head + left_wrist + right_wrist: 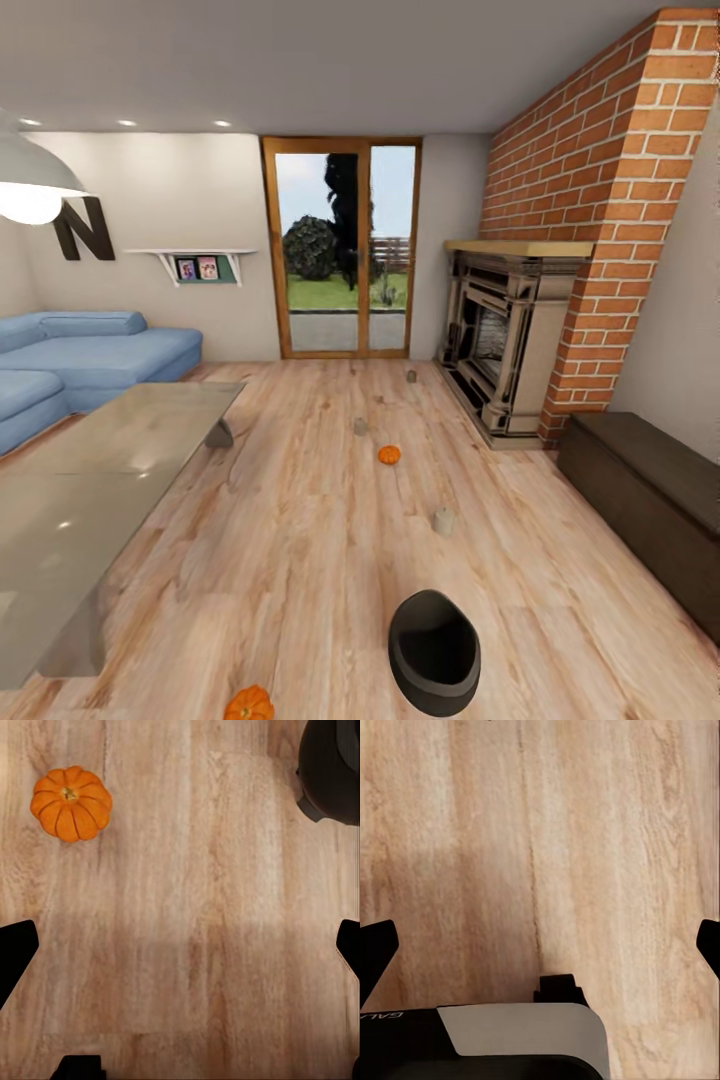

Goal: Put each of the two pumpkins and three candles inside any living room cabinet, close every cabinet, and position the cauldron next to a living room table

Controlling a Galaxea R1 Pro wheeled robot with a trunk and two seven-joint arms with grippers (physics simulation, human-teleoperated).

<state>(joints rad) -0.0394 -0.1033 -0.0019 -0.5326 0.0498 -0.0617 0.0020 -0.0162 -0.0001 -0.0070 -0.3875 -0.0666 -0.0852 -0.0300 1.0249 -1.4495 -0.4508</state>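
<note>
On the wood floor close in front of me stands the black cauldron [434, 650], with one orange pumpkin [249, 704] to its left at the picture's lower edge. A second pumpkin [389, 455] lies farther out, mid-room. Three grey-beige candles stand on the floor: one [443, 520] beyond the cauldron, one [360, 426] near the far pumpkin, one [411, 376] by the fireplace. The long dark-brown cabinet [650, 500] runs along the right wall, its fronts shut. The glass table [100, 480] is at left. My left gripper [180, 952] hangs open over bare floor, the near pumpkin [71, 802] and cauldron [334, 769] ahead of it. My right gripper [540, 949] is open above floor.
A blue sofa [80, 360] sits behind the table at far left. A fireplace [500, 340] in a brick chimney stands beyond the cabinet. A glass door [342, 250] closes the far wall. Part of my own base [510, 1035] lies under the right gripper.
</note>
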